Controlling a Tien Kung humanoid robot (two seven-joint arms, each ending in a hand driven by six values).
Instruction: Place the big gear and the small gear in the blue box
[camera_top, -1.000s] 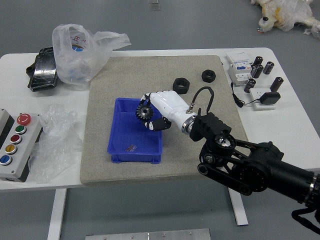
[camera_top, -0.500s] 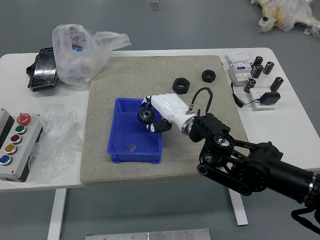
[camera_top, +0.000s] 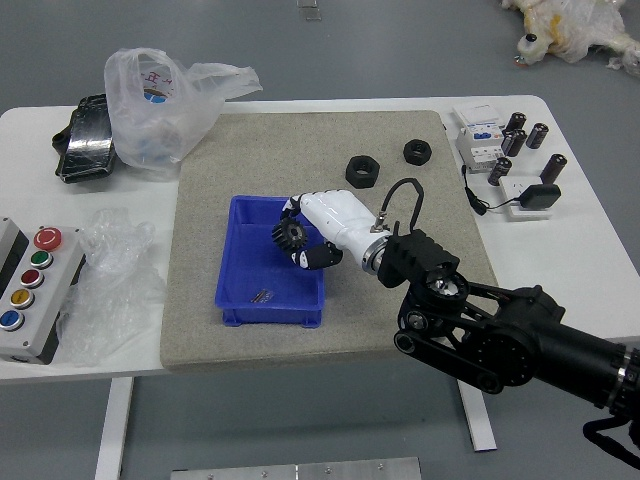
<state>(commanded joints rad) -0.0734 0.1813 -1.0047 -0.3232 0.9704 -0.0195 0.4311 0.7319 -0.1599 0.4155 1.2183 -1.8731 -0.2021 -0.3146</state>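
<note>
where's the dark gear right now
In the head view, the dark gear is left of the picture's centre, at the fingers of the robot's right hand, over the upper part of the blue box.

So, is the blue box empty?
Not empty: a small grey piece lies in the box, toward its near end. The right hand holds a dark gear over it.

Just beyond the robot hand (camera_top: 345, 222), a black nut (camera_top: 362, 171) obstructs a low forward path; ahead and to its left, bare mat (camera_top: 290, 150) leaves room. Below the hand and leftward, the blue box (camera_top: 270, 316) walls block low sideways travel.
</note>
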